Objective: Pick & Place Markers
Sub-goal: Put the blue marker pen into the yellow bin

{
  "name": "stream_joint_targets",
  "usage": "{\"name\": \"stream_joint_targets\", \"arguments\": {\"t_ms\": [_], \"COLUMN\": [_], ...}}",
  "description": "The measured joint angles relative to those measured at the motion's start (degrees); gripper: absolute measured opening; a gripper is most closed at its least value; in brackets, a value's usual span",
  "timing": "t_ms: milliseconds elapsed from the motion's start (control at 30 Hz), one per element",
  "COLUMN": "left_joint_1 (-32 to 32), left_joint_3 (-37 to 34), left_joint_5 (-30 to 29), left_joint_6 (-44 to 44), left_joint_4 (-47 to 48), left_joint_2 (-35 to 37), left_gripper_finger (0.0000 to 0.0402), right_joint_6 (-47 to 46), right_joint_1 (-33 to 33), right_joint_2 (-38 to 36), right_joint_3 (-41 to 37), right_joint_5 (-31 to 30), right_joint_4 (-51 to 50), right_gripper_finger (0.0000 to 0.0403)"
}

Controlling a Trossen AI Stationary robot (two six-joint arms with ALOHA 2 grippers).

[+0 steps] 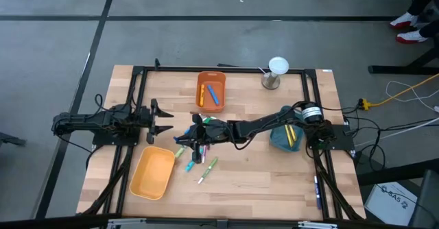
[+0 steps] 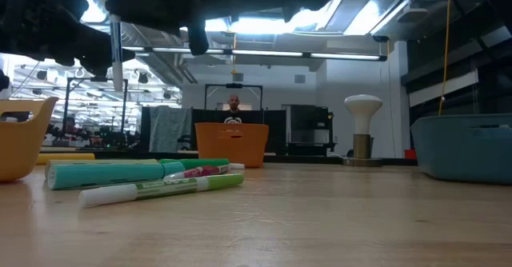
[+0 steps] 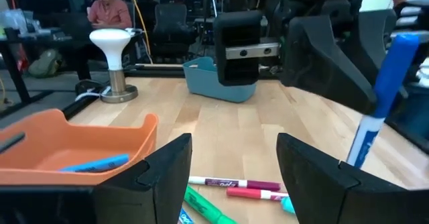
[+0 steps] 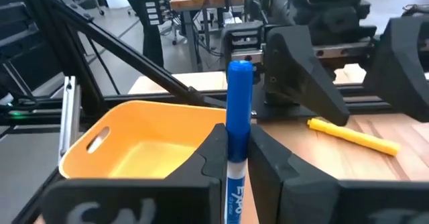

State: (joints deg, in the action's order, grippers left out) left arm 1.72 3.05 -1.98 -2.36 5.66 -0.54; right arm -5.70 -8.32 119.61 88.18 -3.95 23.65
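The blue marker [image 4: 238, 117] stands upright, pinched between the fingers of the right gripper [image 4: 238, 158], its cap up and its long axis close to vertical. That gripper hangs above the middle of the table, over the loose markers [image 1: 195, 153] lying flat on the wood, so the marker is lifted clear of the surface. From where it hangs, the yellow bin [image 4: 144, 140] lies just ahead of the pincer, toward the left arm's side and the table's near edge; the orange bin [image 1: 210, 90], already holding a few markers, sits at the far edge. Either could be the drop, and I would judge the yellow one the shorter reach.

The left gripper [image 1: 162, 118] waits beside the pile with its fingers half open and nothing between them, facing the right gripper from close by. One yellow marker [image 4: 353, 137] lies on the wood near it.

A blue-grey bin [image 1: 287, 137] sits by the right arm's base, and a small white lamp [image 1: 275, 71] stands at the far edge. The wooden table [image 1: 274, 181] sits on a grey floor; beyond it a person sits in an open workshop.
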Motion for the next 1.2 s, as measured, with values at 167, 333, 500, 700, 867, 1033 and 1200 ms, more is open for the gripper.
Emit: {"name": "stream_joint_targets", "arguments": {"t_ms": [167,333,500,700,867,1033,1200], "left_joint_1": [0.0,0.0,0.0,0.0,0.0,0.0,0.0], "left_joint_3": [0.0,0.0,0.0,0.0,0.1,0.1,0.1], "left_joint_5": [0.0,0.1,0.1,-0.2,-5.9,-6.8,-3.1], "left_joint_6": [-5.3,-8.4,-14.0,-13.4,-12.3,-14.1,-14.1], "left_joint_4": [-1.6,-1.6,-1.6,-1.7,-3.0,-3.1,-3.4], "left_joint_2": [0.0,0.0,0.0,0.0,0.0,0.0,0.0], "left_gripper_finger": [0.0214,0.0214,0.0214,0.0214,0.0214,0.0214,0.0214], "right_joint_6": [-0.1,-0.1,0.8,1.8,1.6,1.7,3.0], "right_joint_1": [0.0,0.0,0.3,1.8,3.4,4.9,6.5], "right_joint_2": [0.0,0.0,0.0,0.0,0.1,0.3,0.3], "right_joint_3": [0.0,0.0,0.0,0.0,0.0,0.0,0.0], "right_joint_5": [0.0,0.0,0.0,0.1,0.0,0.1,0.2], "right_joint_4": [0.6,0.9,0.9,-3.3,-3.8,-1.3,0.7], "right_gripper_finger": [0.0041,0.0041,0.0041,0.0041,0.0041,0.0041,0.0041]}}
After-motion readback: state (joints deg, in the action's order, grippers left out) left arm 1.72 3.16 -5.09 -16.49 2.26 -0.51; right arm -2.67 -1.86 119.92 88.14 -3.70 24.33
